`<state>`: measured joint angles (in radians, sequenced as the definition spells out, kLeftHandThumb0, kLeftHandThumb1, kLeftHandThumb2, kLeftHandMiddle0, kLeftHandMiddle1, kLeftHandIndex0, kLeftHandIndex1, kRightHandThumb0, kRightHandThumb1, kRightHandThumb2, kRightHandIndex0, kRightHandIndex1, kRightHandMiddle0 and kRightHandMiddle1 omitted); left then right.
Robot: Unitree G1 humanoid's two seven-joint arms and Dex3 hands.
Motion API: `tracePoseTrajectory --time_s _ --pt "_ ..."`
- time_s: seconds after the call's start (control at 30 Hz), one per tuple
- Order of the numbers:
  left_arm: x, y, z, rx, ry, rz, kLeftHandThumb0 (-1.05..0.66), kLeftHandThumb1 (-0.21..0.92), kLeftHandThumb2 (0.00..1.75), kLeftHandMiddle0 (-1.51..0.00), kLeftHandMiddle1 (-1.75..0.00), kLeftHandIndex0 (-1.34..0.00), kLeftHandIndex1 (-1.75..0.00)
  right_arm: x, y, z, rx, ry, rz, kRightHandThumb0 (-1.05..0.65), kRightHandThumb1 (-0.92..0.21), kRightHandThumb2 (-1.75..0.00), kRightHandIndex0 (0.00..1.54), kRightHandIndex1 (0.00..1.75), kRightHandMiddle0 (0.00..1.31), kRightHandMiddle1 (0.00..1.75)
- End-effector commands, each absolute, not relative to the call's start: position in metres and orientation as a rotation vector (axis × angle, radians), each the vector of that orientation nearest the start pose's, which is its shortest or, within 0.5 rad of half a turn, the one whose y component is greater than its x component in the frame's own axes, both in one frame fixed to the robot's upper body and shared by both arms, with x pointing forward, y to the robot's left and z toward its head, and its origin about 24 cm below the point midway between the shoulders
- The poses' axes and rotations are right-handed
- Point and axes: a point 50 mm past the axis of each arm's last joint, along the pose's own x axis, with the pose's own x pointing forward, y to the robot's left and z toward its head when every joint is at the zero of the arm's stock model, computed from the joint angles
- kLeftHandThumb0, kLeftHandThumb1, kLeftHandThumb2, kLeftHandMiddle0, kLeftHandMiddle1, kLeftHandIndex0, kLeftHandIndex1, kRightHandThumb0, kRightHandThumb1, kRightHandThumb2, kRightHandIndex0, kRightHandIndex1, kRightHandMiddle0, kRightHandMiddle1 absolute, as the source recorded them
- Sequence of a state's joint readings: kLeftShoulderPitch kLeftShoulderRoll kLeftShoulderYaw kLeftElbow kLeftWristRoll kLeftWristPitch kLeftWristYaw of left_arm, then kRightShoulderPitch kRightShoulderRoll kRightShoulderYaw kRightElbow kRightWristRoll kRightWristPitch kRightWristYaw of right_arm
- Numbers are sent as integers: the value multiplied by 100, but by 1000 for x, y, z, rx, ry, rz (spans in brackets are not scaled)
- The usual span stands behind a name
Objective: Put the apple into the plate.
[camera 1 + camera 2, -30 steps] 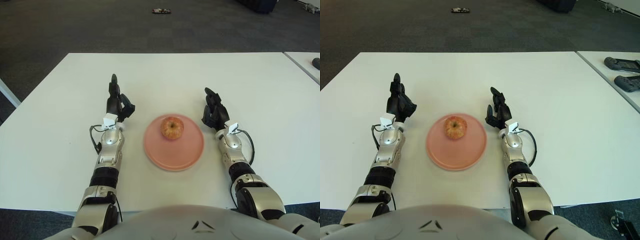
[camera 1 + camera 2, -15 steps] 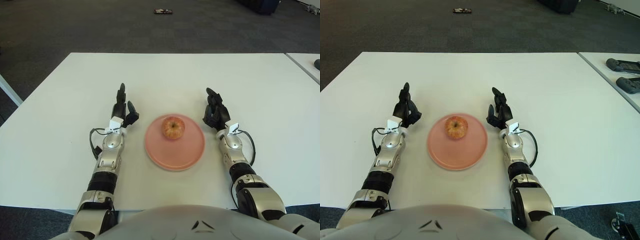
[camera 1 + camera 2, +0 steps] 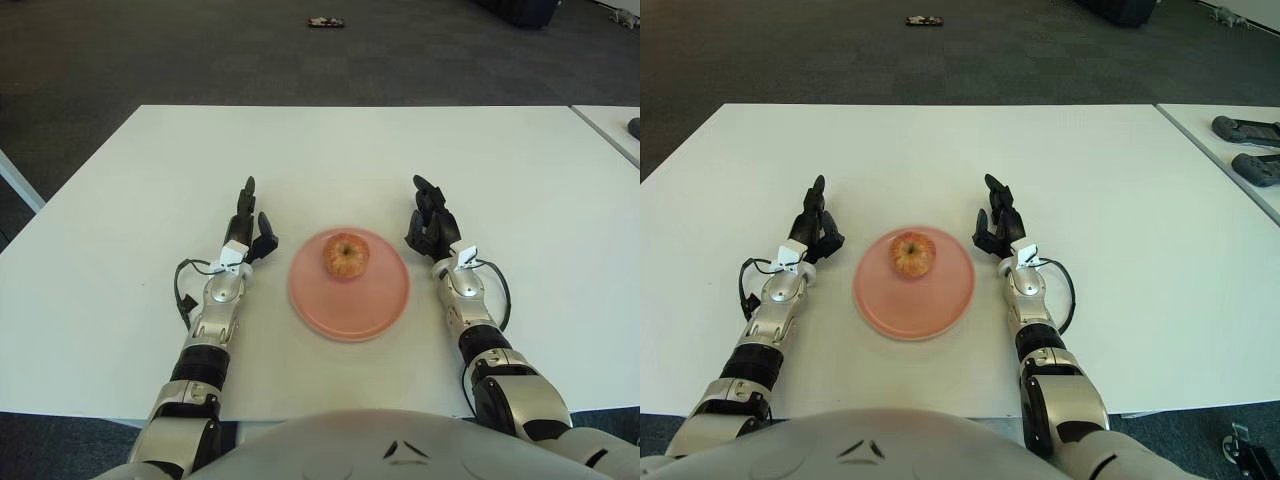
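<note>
The apple (image 3: 345, 255) sat on the pink plate (image 3: 348, 285), a bit toward the far side of it, with its stem end pointing up. The plate lay flat on the big white table (image 3: 330, 150), close to the robot's body and between its two arms. The left hand (image 3: 248, 228) was a little above the table just beside the plate's left edge. It was not touching the plate. Its dark fingers (image 3: 247, 194) pointed away from the robot, loose and spread a little, and they held nothing. The right hand (image 3: 431, 225) was on the table just beside the plate's right edge. It was not touching the plate either. Its fingers (image 3: 422, 187) were loose too and bent only a little, and they held nothing. Both silver arms reached forward from the bottom of the view, one on each side of the plate. A second white table (image 3: 1230, 130) stood off to the right, and two dark things (image 3: 1245, 128) lay on it. What they were could not be told. Far away on the dark floor (image 3: 200, 50) lay one small thing (image 3: 323, 21), too small to make out.
</note>
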<state>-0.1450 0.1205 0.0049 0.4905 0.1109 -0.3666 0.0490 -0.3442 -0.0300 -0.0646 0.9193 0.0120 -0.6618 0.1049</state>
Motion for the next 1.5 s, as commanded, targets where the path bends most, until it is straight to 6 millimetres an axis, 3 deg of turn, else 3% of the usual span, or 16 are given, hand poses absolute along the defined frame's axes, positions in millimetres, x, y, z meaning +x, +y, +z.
tracePoseTrajectory --time_s 0.0,0.2,0.47,1.0,1.27,1.47 --pt "267 173 -1 257 -16 -34 -105 92 122 0 0 0 0 273 -143 -32 -10 20 131 -60 -78 -105 5 0 0 38" --pt "265 178 -15 272 47 -24 -105 92 122 0 0 0 0 274 -144 -33 -11 35 130 -61 -88 -94 6 0 0 38" --pt "271 180 -24 260 77 4 -105 92 125 0 0 0 0 273 -143 -32 2 39 123 -58 -84 -100 6 0 0 36" --pt "275 170 -21 123 46 -39 -105 92 122 0 0 0 0 273 -145 -30 -9 -6 152 -60 -92 -91 5 0 0 34" --pt "274 167 -18 106 37 -33 -105 92 121 0 0 0 0 273 -148 -31 -1 13 151 -59 -92 -93 5 0 0 32" --pt "273 163 -16 94 19 -26 -105 92 121 0 0 -1 -1 273 -149 -33 10 35 136 -52 -85 -101 6 0 0 32"
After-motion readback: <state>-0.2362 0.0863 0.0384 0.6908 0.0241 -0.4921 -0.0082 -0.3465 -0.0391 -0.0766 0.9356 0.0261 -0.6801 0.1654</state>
